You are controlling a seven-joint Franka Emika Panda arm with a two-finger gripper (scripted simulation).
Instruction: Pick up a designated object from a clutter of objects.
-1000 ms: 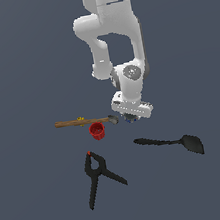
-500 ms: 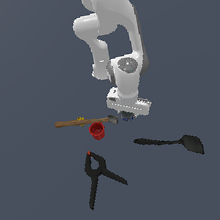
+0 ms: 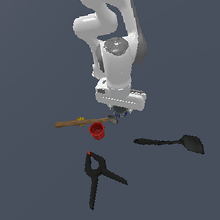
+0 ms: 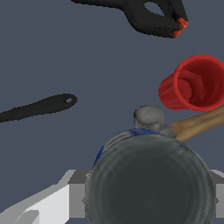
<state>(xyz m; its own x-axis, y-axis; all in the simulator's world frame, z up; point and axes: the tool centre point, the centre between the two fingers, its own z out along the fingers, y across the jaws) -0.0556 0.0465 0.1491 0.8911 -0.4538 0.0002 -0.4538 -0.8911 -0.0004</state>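
Blue-labelled can (image 4: 148, 179) with its dark grey top fills the near part of the wrist view, sitting right between the pincer's white-grey fingers (image 4: 43, 201), whose bodies show at either side of it. In the exterior view only a sliver of blue (image 3: 122, 114) peeps out under the pincer (image 3: 121, 111), just beside the hammer head. The jaws hold the can.

Set against the frames of a second and half a second ago, the arm's wrist has come higher and nearer the hammer, carrying the can up with it; the other things lie as they did.

The wooden-handled hammer (image 3: 81, 122) lies across the counter (image 3: 35, 195), its grey head (image 4: 149, 116) close beside the can. The red cup (image 3: 97, 131) stands upright just beside the hammer's handle. The black spring clamp (image 3: 98, 177) and the long-handled black spoon (image 3: 171, 143) lie well apart from the can.
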